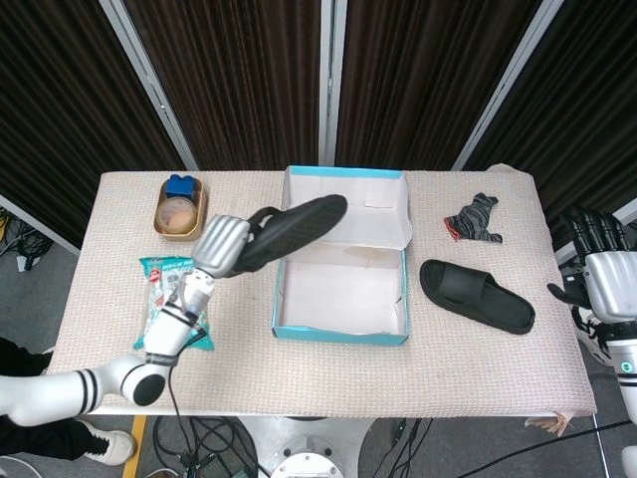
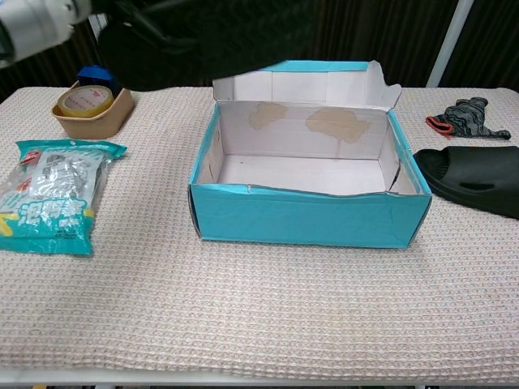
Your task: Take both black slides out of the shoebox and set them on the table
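Observation:
My left hand (image 1: 221,247) grips one black slide (image 1: 294,227) by its strap end and holds it in the air above the left rim of the shoebox (image 1: 340,326). In the chest view that slide (image 2: 203,40) is a dark shape at the top, above the box (image 2: 308,219), which now holds nothing. The other black slide (image 1: 476,295) lies flat on the table to the right of the box, its edge also showing as the slide (image 2: 470,180) in the chest view. At the table's far right edge my right hand (image 1: 600,279) hangs with fingers apart, holding nothing.
A snack bag (image 1: 175,299) lies left of the box, under my left arm. A wooden bowl (image 1: 180,211) with a tape roll and a blue block sits at the back left. A crumpled dark cloth (image 1: 476,219) lies at the back right.

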